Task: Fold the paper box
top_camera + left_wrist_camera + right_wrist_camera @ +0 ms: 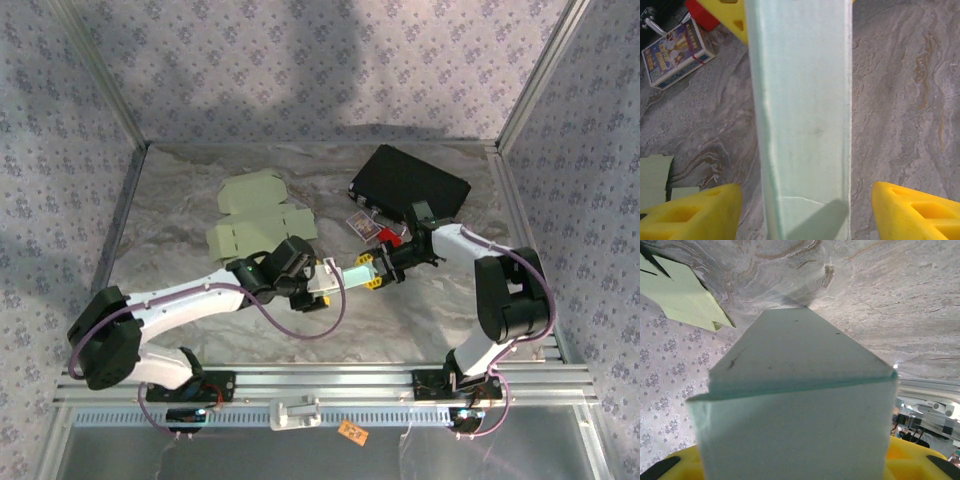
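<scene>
the paper box is a pale mint sleeve, already squared up into a tube. it sits over the middle of the table, bridging the two arms. its long axis runs almost straight from one end effector to the other, left to right in the top view.

the left end effector is at the near end. in the left wrist view its yellow fingers stand spread on both sides of the box, with a strip of table showing on each side, so they straddle it without touching. the box runs straight away from that camera.

the right end effector is at the far end. in the right wrist view the box crowds the lens with a yellow finger tight against it. i judge that end effector to be pinching the box, since nothing else holds it. both arms are equally close, one per end, so the next move likely depends on the left fingers closing across the width.

a small printed card box lies on the table beside a red item. its face is colourful but too small to read. flat pale green blanks and a black tray lie further back. an orange tag on the front rail carries marks i cannot make out.
</scene>
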Action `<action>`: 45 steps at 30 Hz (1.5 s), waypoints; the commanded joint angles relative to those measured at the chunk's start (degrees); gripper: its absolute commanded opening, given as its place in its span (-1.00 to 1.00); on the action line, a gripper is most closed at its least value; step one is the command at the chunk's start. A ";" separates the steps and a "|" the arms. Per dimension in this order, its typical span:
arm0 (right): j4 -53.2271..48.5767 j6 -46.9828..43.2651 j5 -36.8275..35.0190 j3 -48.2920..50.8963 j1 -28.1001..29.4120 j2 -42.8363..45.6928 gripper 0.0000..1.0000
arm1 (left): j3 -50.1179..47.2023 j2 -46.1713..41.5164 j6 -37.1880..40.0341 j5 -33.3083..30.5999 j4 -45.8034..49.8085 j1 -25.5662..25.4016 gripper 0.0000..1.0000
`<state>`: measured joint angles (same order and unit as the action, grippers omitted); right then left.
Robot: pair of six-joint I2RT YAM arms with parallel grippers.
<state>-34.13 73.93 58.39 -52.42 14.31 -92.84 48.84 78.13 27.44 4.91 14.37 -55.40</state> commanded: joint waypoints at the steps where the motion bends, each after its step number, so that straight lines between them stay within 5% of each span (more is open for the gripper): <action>1: -2.26 -0.43 0.49 0.13 -0.40 -1.59 -0.26 | -0.37 1.06 0.39 0.44 -1.77 -0.74 0.37; 11: -6.35 -5.61 1.20 -2.07 0.42 -4.75 -0.25 | 3.56 8.19 -0.17 -4.89 -0.43 -1.21 0.10; 20: -7.47 -10.35 -0.86 -1.58 -1.22 -6.92 0.17 | 8.34 8.39 -0.11 -0.49 9.60 -1.21 -0.34; 28: -13.82 -15.98 -7.19 -7.38 -2.87 -2.86 0.43 | 14.14 7.99 -0.45 3.31 24.13 -1.21 -0.33; 33: -19.71 -24.14 -18.48 -13.63 -3.67 3.47 0.43 | 15.44 7.39 -1.92 3.69 34.21 -0.99 -0.31; 36: -17.86 -30.29 -26.76 -14.72 -2.53 9.18 0.27 | 15.44 7.93 -3.00 3.08 38.20 -0.14 -0.28; 41: -7.86 -46.16 -39.07 -8.95 6.20 20.62 0.03 | 15.06 8.58 -3.22 3.48 40.82 2.10 -0.27; 45: -2.92 -58.24 -39.92 -4.33 13.02 26.04 0.02 | 16.16 9.05 -2.01 3.32 41.60 3.17 -0.25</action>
<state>-40.80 29.10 23.90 -59.35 24.56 -68.31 63.90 86.37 24.58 6.87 52.62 -52.80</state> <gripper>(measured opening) 0.511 0.394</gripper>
